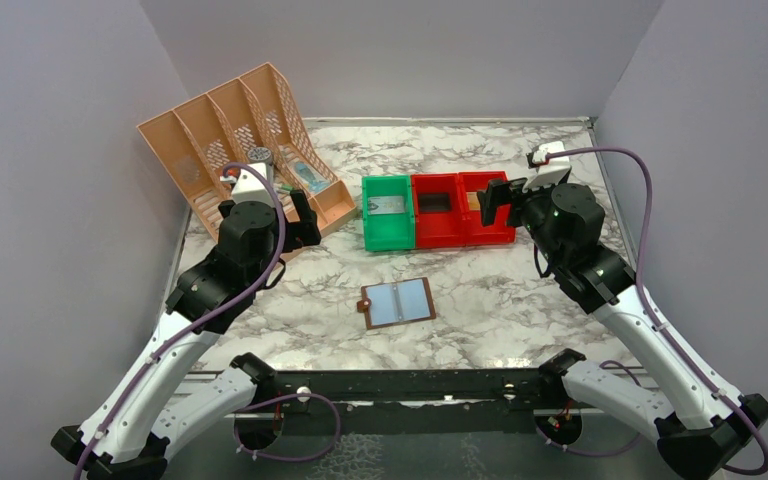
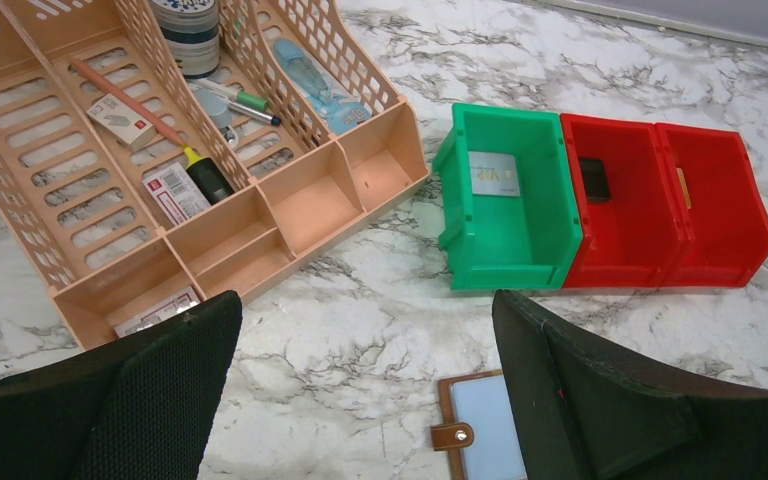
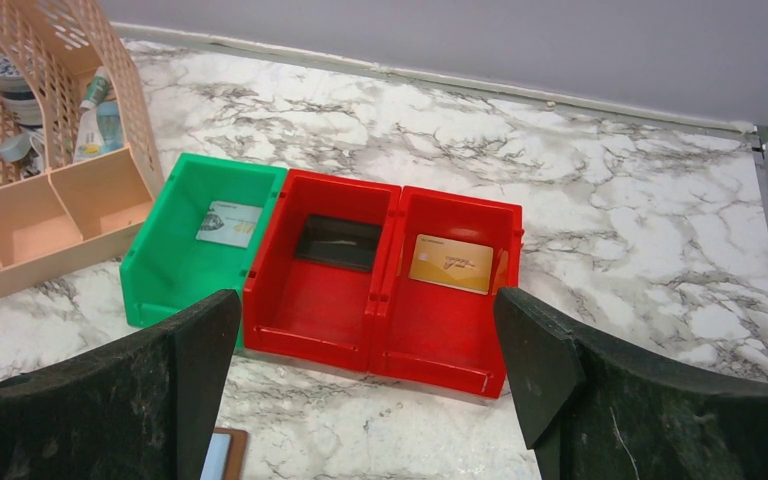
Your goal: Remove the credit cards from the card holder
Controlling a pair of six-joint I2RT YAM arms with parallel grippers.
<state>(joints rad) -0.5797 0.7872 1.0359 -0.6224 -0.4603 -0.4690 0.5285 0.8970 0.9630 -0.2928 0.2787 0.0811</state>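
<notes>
Lying flat and open, the brown card holder point(image 1: 398, 302) shows pale blue lining, tab at left; my left gripper point(image 1: 300, 222) and right gripper point(image 1: 495, 203) gape empty.

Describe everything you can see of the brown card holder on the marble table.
The card holder lies opened flat, face up, on the marble table, in front of the green bin and slightly skewed. It looks like brown leather, a thin rim framing two pale grey-blue panels side by side, split by a centre fold. A small brown snap tab with a metal stud juts from its left edge. Only the table touches it.
</notes>
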